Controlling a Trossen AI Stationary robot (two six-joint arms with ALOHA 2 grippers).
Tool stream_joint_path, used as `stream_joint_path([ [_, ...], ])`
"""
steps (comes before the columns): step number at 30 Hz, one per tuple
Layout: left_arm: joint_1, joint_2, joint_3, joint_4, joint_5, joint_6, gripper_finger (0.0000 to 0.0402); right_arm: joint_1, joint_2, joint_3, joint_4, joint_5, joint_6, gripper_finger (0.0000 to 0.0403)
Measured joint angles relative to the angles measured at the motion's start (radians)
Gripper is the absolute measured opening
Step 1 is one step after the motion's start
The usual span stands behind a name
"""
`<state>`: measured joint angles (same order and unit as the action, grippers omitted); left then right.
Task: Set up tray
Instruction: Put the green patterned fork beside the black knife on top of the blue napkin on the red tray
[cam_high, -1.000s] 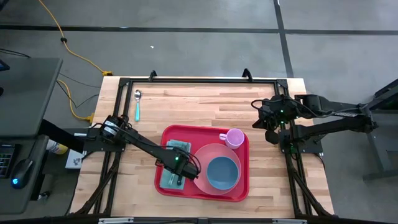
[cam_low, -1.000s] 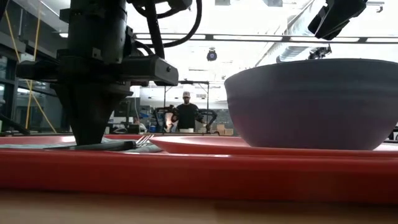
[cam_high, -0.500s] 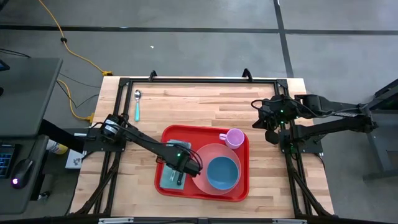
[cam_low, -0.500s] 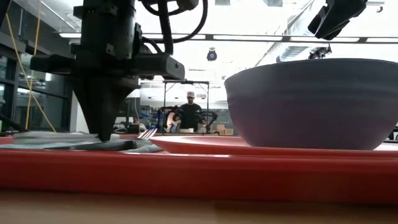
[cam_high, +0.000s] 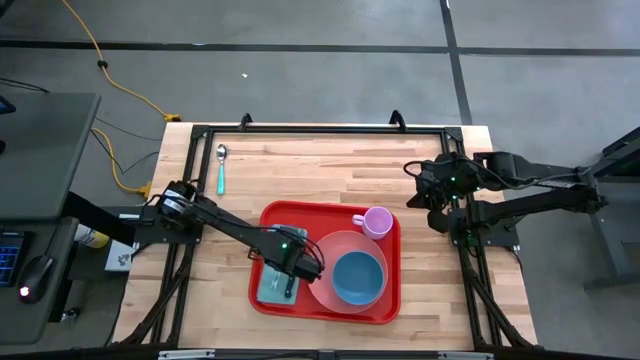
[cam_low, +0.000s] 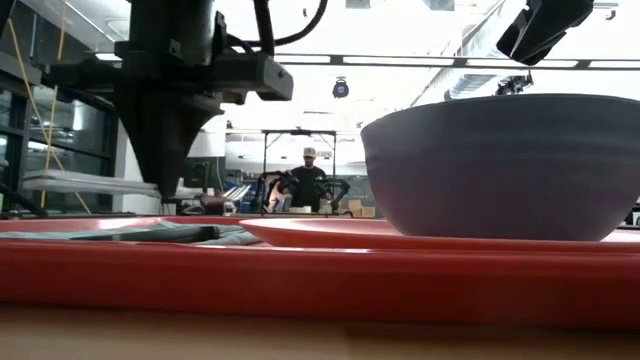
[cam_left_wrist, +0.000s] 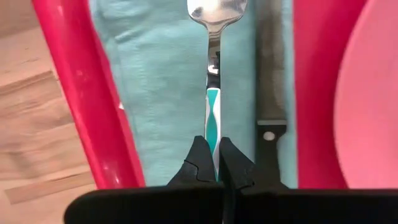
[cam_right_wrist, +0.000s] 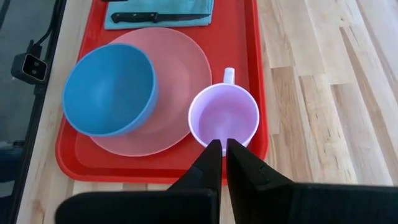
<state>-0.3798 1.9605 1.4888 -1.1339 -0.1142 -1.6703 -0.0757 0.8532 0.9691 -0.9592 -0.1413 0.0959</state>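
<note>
Since the earlier frame the left gripper (cam_high: 290, 272) has lifted off the teal napkin (cam_left_wrist: 155, 93) inside the tray (cam_high: 268, 300), which sits by the desk's near edge. Its jaws are pressed together on the teal-handled utensil (cam_left_wrist: 212, 93), gripping it; best to rise straight up, clear of the knife (cam_left_wrist: 268, 81). The right gripper (cam_high: 432, 196), jaws shut, waits at the desk's right edge.
</note>
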Motion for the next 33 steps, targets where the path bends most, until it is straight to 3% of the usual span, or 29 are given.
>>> stream_joint_path([
  [20,0.000,-0.009,-0.010,-0.036,0.007,-0.001,0.0014,0.000,-0.006,0.000,-0.004,-0.031,0.034,0.0000],
  [33,0.000,0.087,-0.012,0.064,0.039,-0.002,0.0014,0.000,-0.007,0.000,-0.010,-0.031,0.046,0.0000],
])
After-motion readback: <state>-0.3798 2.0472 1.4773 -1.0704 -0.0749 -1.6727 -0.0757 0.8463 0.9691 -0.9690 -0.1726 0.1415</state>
